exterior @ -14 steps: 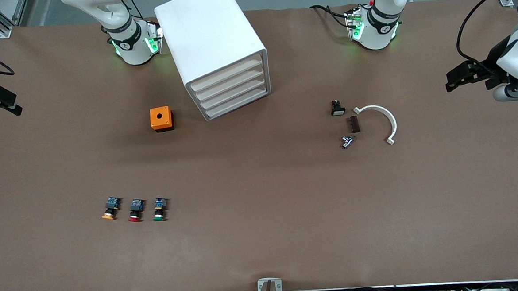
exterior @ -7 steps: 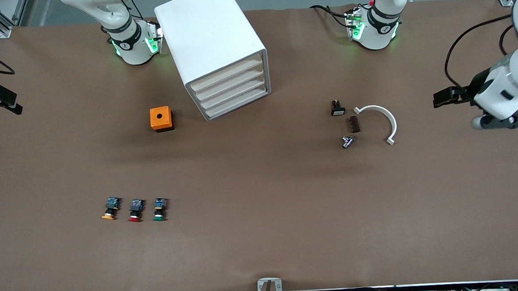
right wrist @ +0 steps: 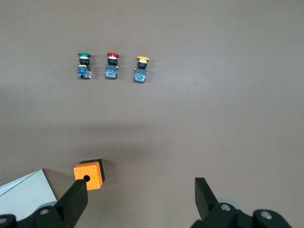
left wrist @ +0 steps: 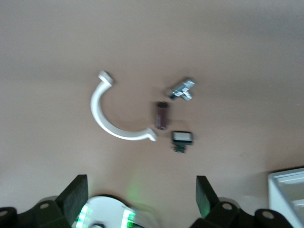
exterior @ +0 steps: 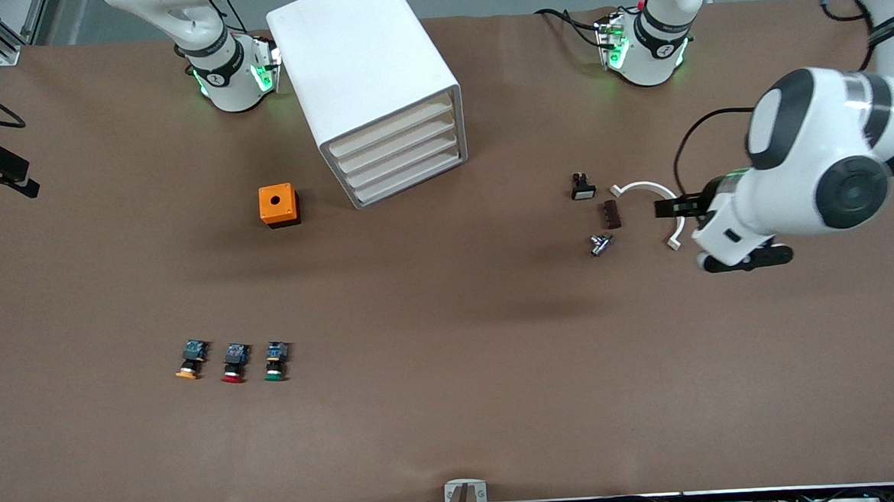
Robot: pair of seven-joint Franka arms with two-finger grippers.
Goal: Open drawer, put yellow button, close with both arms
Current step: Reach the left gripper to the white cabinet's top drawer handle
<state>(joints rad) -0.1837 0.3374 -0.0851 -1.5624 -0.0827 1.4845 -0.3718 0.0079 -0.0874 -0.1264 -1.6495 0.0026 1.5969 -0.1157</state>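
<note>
Black and two-fingered, the left end effector (left wrist: 141,195) is hanging with its fingers (left wrist: 76,195) spread wide, holding nothing and touching nothing, over the white curved bracket (exterior: 646,189) toward the left arm's end of the brown bench (exterior: 455,403). Just beside that bracket are lying a dark block (exterior: 611,214), a small white-faced switch (exterior: 582,187) and a metal fitting (exterior: 599,244). At the right arm's end, the right end effector (right wrist: 141,202) is waiting in the air, equally wide apart and empty, with the orange box (exterior: 278,205) showing below it. The yellow button (exterior: 190,358) is sitting on the bench, nearer the front camera than the orange box, beside the red button (exterior: 234,361) and green button (exterior: 275,360). The drawer (exterior: 389,129) is sitting flush in the white cabinet (exterior: 353,65).
</note>
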